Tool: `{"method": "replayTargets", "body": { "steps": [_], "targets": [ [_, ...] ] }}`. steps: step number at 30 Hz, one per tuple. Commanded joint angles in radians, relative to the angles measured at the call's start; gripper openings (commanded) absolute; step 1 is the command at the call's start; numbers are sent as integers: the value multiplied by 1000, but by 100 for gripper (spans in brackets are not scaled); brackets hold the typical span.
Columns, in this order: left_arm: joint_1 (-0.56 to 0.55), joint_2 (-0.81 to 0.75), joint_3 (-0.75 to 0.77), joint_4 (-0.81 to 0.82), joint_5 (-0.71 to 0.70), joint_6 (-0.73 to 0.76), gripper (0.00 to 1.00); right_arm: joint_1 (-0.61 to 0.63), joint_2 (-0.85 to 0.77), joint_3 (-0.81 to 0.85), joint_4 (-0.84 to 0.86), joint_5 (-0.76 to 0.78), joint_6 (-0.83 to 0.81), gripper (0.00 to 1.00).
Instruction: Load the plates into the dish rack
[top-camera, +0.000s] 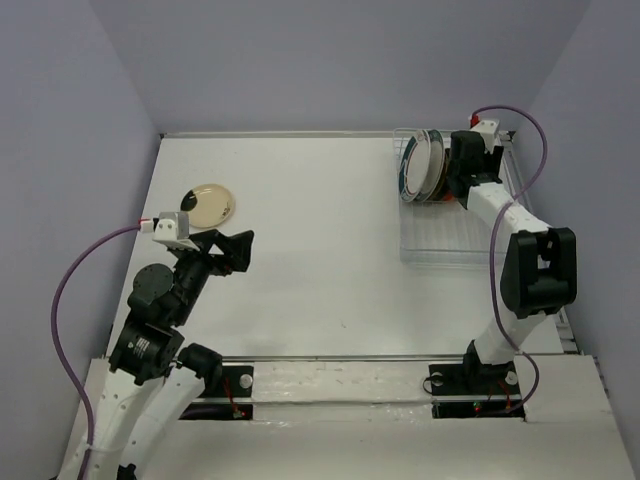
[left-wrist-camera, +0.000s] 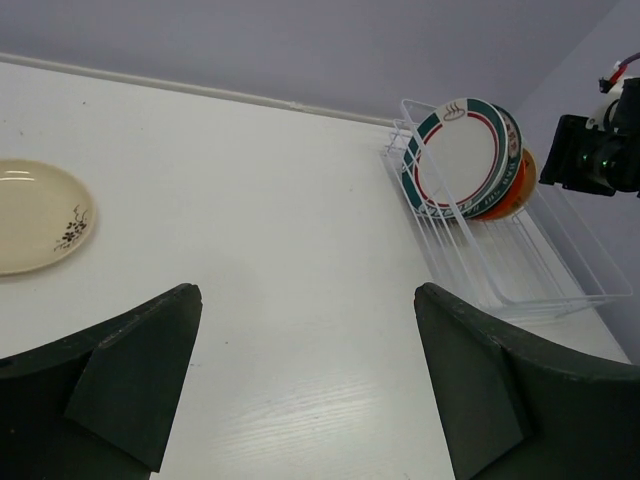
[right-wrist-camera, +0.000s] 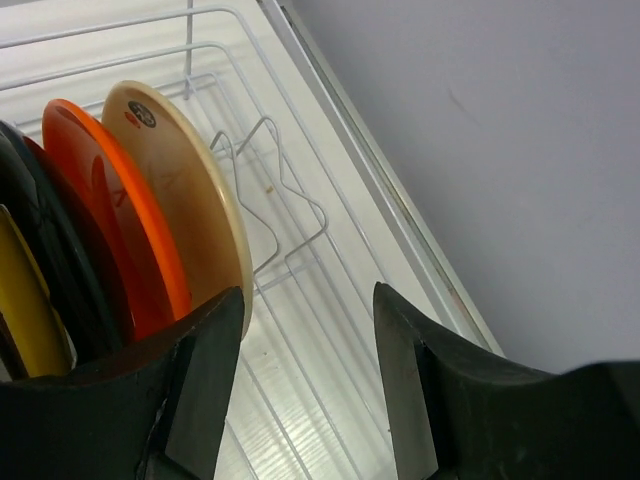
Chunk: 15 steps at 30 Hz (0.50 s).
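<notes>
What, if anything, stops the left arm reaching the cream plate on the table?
Probably nothing, so yes: the left gripper is open, the cream plate lies flat nearby, bare table between them.

Bright, even diffuse light; soft faint shadows; mild sheen on table (left-wrist-camera: 300, 400); wrist-view foreground slightly soft.

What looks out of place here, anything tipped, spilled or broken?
One cream plate lies flat on the left of the table, far from the rack, where the other plates stand on edge together. Nothing looks spilled or broken.
</notes>
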<state>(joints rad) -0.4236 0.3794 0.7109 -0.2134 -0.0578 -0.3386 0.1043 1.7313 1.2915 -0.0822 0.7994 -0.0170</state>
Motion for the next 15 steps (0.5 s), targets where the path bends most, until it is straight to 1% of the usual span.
{"method": "replayTargets", "body": {
  "steps": [1, 5, 6, 7, 9, 10, 11, 13, 15],
  "targets": [
    [5, 58, 27, 49, -8, -7, 99, -6, -59, 75, -53, 4, 87, 60],
    [5, 137, 64, 46, -13, -43, 99, -6, -153, 69, -99, -67, 143, 61],
    [6, 153, 67, 60, -7, -54, 99, -6, -177, 65, -106, -100, 179, 61],
    [5, 171, 73, 66, -11, -66, 99, -6, -229, 58, -113, -189, 198, 61],
    [6, 231, 87, 77, -23, -102, 99, -6, -280, 26, -122, -293, 254, 62],
    [6, 275, 96, 83, -28, -115, 99, -6, -327, -1, -122, -418, 276, 63],
    [6, 276, 96, 89, -33, -129, 99, 8, -349, -1, -119, -471, 296, 63],
    [9, 344, 105, 117, -62, -181, 99, 38, -403, -52, -93, -585, 336, 65],
    [11, 409, 113, 140, -98, -236, 98, 99, -433, -107, -73, -646, 383, 65]
  ]
}}
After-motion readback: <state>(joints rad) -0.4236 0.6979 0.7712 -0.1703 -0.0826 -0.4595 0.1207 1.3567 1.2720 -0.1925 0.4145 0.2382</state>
